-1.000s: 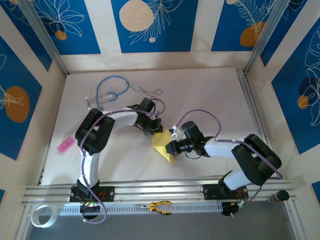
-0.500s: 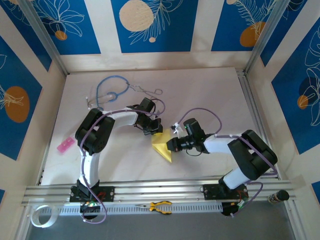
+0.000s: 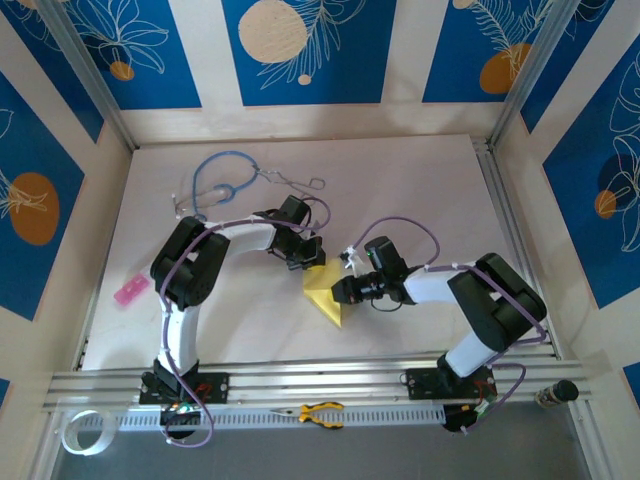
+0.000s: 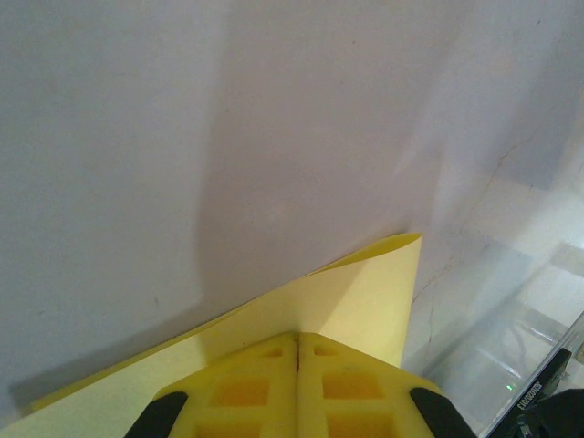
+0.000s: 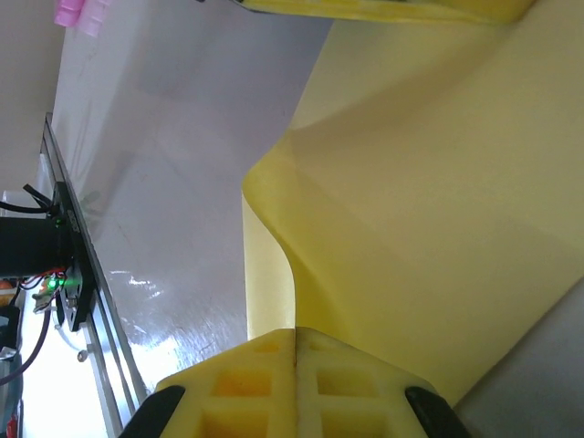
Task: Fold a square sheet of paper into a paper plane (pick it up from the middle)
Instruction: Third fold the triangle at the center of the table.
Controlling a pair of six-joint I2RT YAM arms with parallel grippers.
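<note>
Mid-table, the half-folded paper [image 3: 324, 304] lay between both arms as the right gripper [image 3: 338, 292], fingers together, edged left across it while the left gripper [image 3: 313, 262], fingers also together, stayed on its far corner, apparently pressing a crease.

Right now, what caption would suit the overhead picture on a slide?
Both shut, the left tool and right tool meet at a part-folded yellow paper sheet.

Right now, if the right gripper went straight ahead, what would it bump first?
The square sheet of paper, lying right before the right gripper. Past it, probably the left gripper across the sheet, though depth is unclear.
</note>
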